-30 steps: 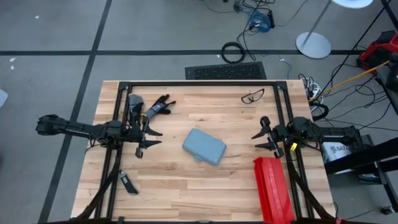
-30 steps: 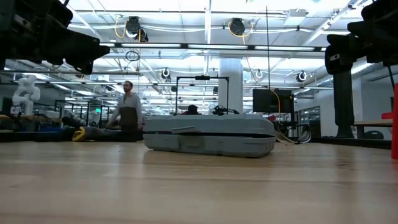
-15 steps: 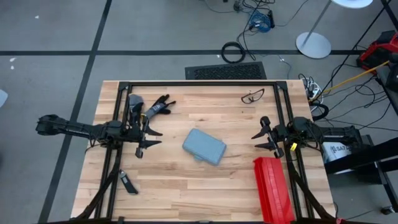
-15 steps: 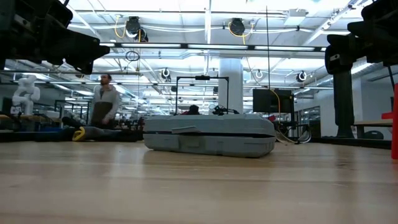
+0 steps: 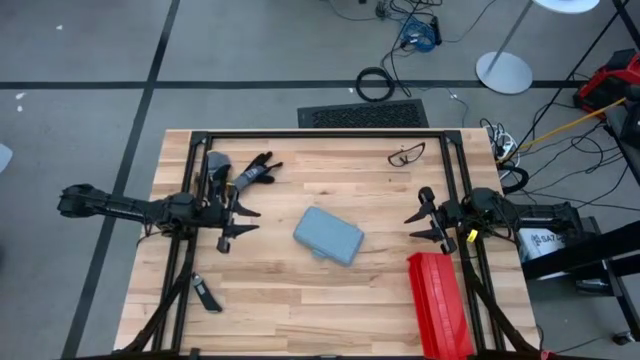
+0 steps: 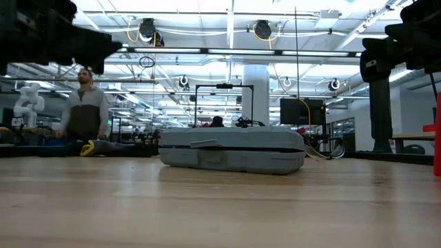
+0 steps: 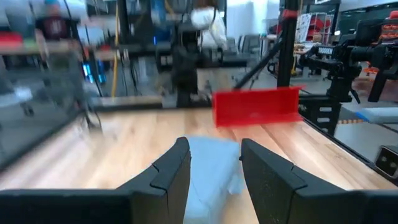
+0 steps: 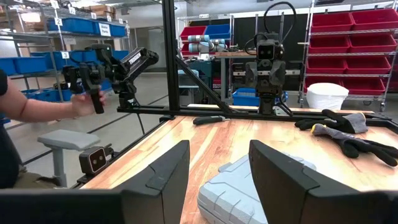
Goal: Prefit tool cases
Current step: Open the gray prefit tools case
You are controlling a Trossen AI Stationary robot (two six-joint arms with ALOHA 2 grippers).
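Both grippers [image 5: 238,222] unmoved; person [image 6: 84,110] nearer.

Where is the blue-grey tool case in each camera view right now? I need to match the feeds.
High view: tool case lies closed mid-table, between the two arms.
Low view: it sits centre frame, flat on the wood.
Left wrist view: seen past that arm's open fingers.
Right wrist view: lower centre, past the open fingers.
Shared landmark: the red box, also in the left wrist view.
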